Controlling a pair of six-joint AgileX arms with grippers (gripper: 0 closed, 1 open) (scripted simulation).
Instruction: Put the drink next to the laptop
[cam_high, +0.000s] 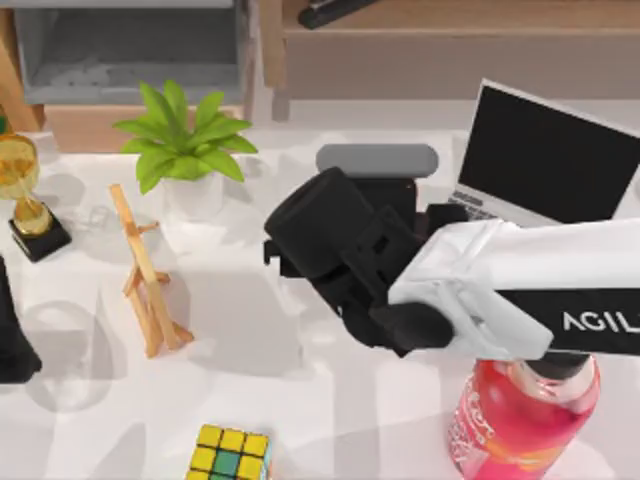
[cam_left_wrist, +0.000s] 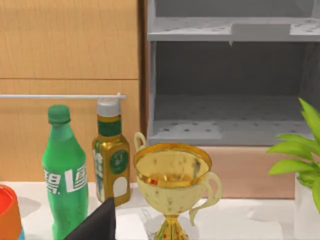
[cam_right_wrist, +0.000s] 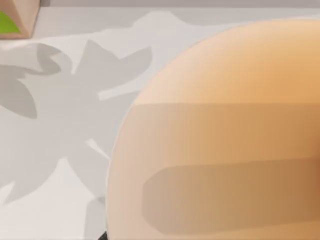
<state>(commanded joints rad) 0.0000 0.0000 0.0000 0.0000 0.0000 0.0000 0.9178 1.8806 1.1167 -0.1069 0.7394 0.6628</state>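
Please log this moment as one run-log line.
right arm: over table centre, left of laptop | drink: close before right wrist camera | left arm: parked at table's left edge

Your right arm (cam_high: 520, 290) wears a glossy white shell with a black band lettered "AGIL" in white — its wrist and right gripper (cam_high: 330, 240) are matte black, blocky and rounded.

A white table (cam_high: 250, 350), leaf shadows across it — behind stand wooden cabinets (cam_left_wrist: 70, 60) and a grey shelf unit (cam_left_wrist: 225, 75).
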